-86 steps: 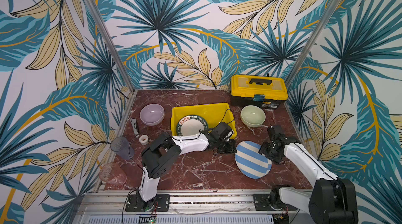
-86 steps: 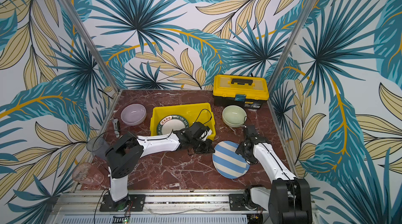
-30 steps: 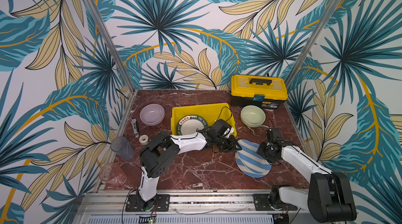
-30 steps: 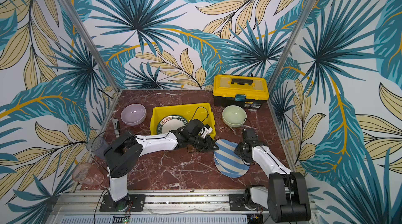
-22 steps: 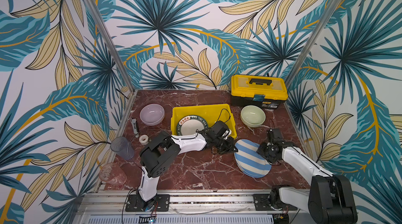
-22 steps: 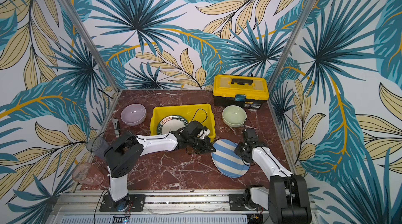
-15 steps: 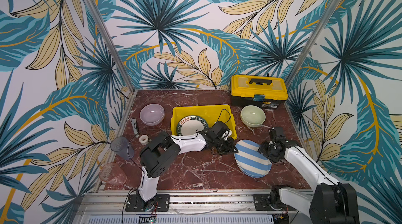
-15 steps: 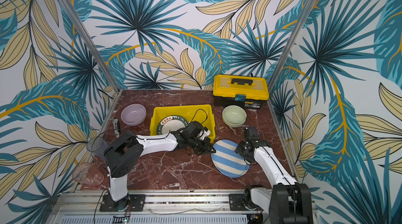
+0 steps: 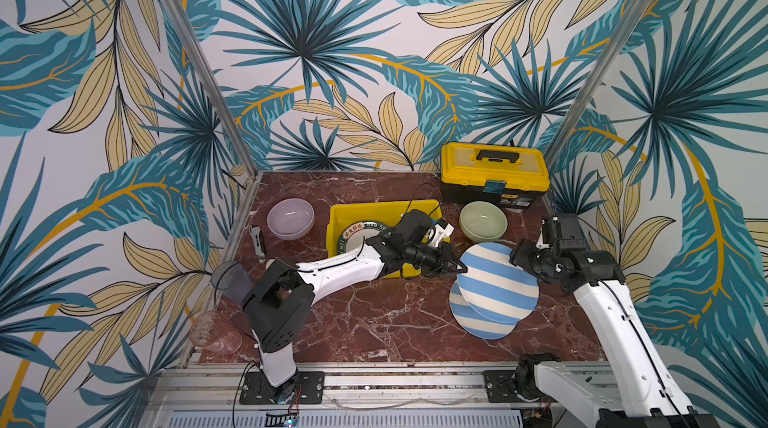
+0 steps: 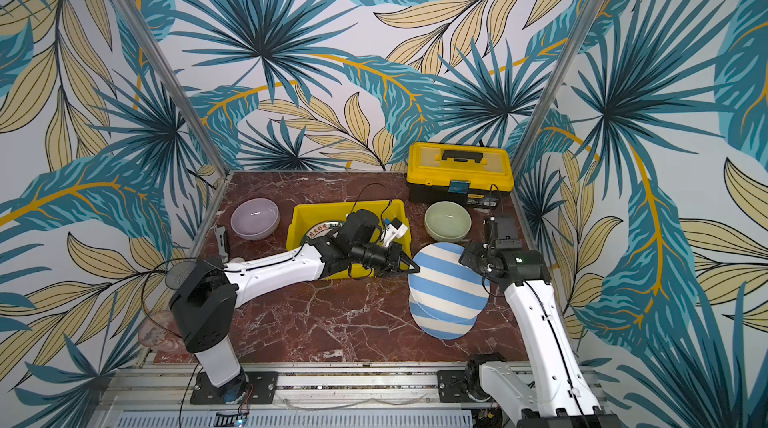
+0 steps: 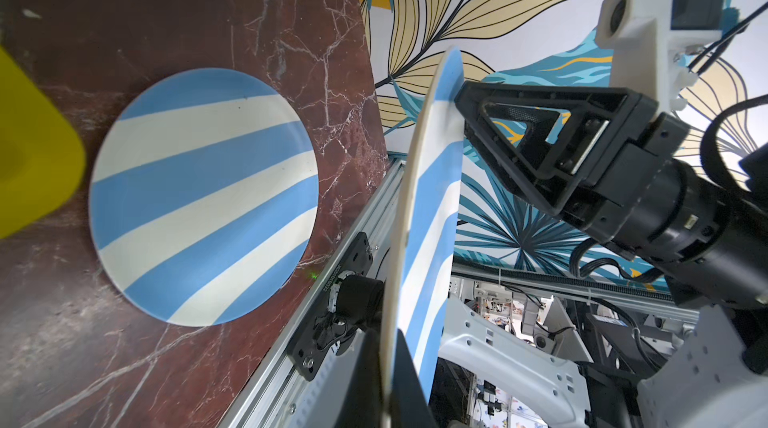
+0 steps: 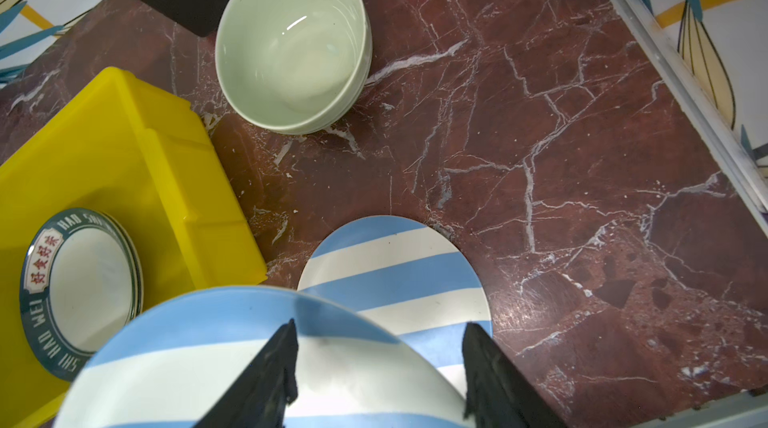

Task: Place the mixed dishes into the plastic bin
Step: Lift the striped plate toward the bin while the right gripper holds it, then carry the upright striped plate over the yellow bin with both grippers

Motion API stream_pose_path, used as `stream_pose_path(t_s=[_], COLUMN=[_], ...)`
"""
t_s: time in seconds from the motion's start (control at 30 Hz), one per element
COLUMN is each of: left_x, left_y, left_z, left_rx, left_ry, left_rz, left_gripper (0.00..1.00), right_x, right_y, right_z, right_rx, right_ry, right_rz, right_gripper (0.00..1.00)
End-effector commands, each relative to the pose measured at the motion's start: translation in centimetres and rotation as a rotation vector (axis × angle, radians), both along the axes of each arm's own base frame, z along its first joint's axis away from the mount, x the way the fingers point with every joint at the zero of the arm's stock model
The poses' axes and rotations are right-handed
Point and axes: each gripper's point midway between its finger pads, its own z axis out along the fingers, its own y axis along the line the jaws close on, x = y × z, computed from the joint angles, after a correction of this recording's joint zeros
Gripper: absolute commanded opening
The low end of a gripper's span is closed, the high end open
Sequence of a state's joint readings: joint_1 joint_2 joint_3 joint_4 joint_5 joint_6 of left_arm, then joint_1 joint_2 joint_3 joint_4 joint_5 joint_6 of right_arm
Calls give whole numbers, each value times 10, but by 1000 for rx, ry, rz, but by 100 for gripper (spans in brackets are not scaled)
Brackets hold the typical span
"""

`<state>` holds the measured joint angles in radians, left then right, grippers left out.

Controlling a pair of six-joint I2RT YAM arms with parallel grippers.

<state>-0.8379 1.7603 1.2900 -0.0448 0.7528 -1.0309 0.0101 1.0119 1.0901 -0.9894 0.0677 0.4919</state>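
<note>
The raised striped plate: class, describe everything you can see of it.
The raised striped plate is round, with broad blue and white bands and a cream back. It hangs tilted above a second striped plate on the marble table. The jaws of the left gripper pinch its rim; those of the right gripper stand open by the opposite edge.

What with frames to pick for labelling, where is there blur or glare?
Left wrist view: the yellow bin is blurred. Right wrist view: glare streak in the pale green bowl, raised striped plate slightly soft. Both top views: evenly lit, sharp.
</note>
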Motion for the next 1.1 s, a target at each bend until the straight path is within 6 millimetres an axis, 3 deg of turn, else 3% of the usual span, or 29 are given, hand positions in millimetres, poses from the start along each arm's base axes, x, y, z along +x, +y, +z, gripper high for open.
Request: stream_pose_path(t_s=[0.0,0.17,0.33,0.47,0.6,0.73,0.87,1.07], left_x=[17,52,60,58,57,58,63,71], left_y=[25,76,112,126,133,137,140,146], left_z=[53,60,77,86,87,90,89,84], left_rx=[-72,-66,-94,-122,-132,-137,-133,-120], left_ry=[-153,-181,-239,-249,-235,-229,-227,-212], left_rz=[-2,110,119,103,106,113,129,161], left_gripper=[0,0,0,0,0,0,0,0], right_x=[-7,5,23,35,45,50,56,61], right_y=[12,29,99,130,147,152,161,170], right_z=[7,16,36,60,72,72,71,71], right_rx=[11,63,405,613,738,747,758,767], right_ry=[32,3,-131,-264,-333,-341,-342,-348], right_rz=[101,201,447,548,608,631,654,674], right_gripper=[66,66,65,65,61,55,43,36])
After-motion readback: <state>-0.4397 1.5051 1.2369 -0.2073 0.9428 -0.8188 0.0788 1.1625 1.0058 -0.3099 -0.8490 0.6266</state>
